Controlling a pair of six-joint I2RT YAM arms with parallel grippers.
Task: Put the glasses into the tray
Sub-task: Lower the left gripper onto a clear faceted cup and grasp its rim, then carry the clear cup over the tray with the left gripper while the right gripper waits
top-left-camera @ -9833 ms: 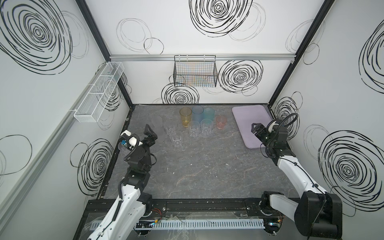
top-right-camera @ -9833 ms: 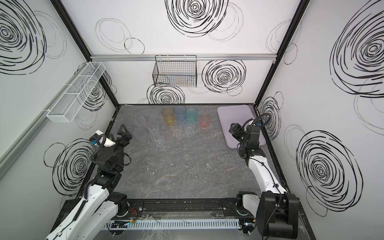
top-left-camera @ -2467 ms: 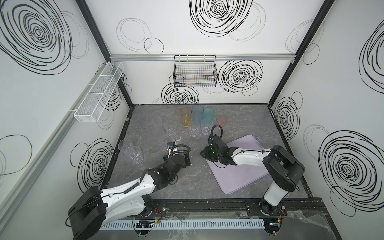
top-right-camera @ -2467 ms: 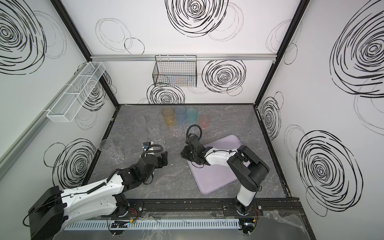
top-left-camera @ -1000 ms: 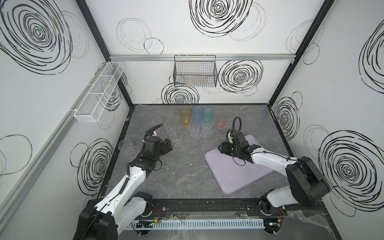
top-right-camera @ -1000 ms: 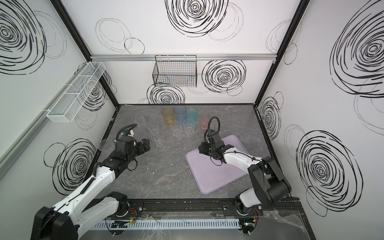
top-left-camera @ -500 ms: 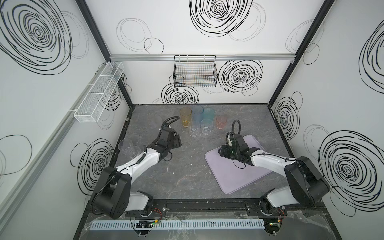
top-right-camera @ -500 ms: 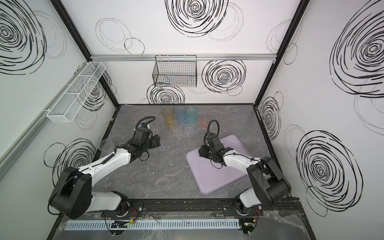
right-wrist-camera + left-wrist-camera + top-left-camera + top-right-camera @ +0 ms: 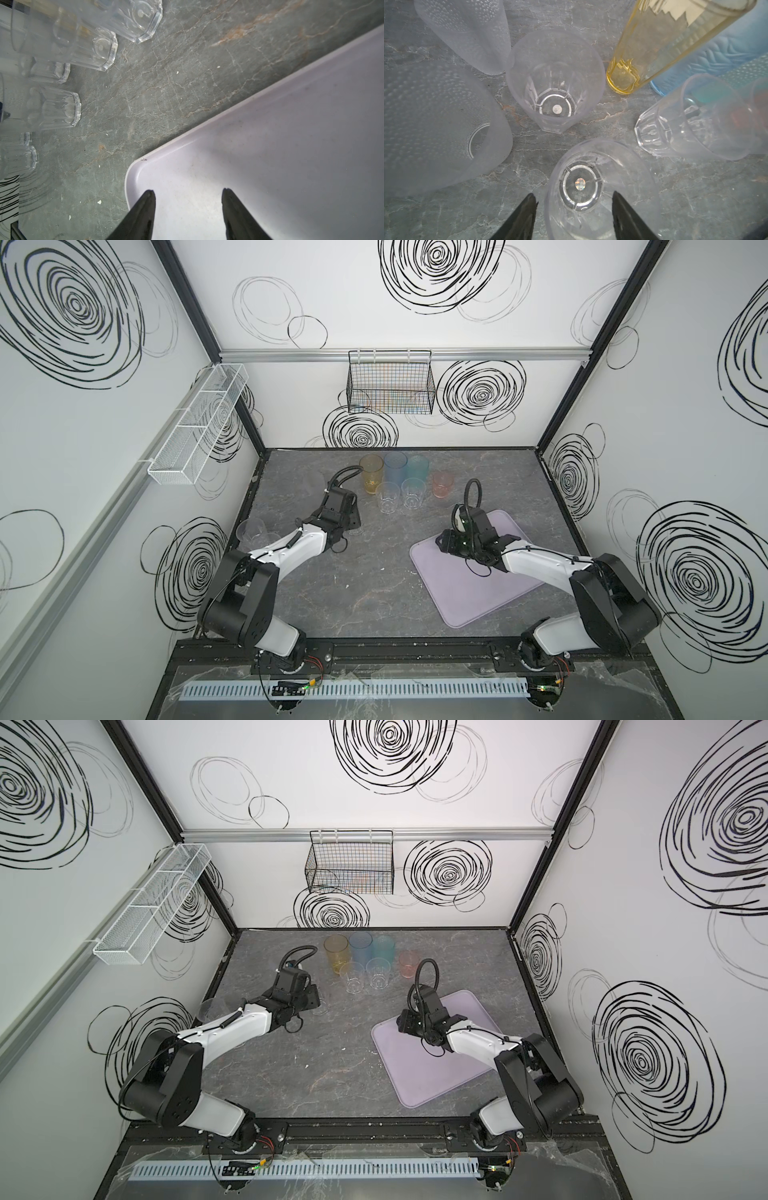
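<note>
Since roughly ten seconds back, the pale lilac rectangular plastic tray (image 9: 478,593) has shifted from the far right corner to 3–4 o'clock on the grey marbled tabletop (image 9: 365,597), where it lies skewed. The left arm has swung in from the 9 o'clock edge to the tumbler cluster.

Progress: nothing placed yet. The tray is bare in both top views. The amber tumbler (image 9: 371,479), blue tumbler (image 9: 395,467), teal tumbler (image 9: 417,469), short pink tumbler (image 9: 441,485) and two clear faceted tumblers (image 9: 387,497) stand at 12 o'clock. Two frosted tumblers (image 9: 250,529) remain at 9 o'clock by the wall.

The left gripper (image 9: 574,196) straddles a clear plastic tumbler (image 9: 581,185), jaws half drawn in; whether they have contact cannot be told. The right gripper (image 9: 187,190) hovers over the tray corner, jaws apart, nothing between.

Room: the target is ringed closely by frosted dimpled tumblers (image 9: 436,124) and another clear tumbler (image 9: 554,83), so a straight-up lift looks safest. The 6 o'clock middle is open. The tray's near corner sits close to the front edge at 5 o'clock, and the right arm lies across the tray, narrowing the landing space.
</note>
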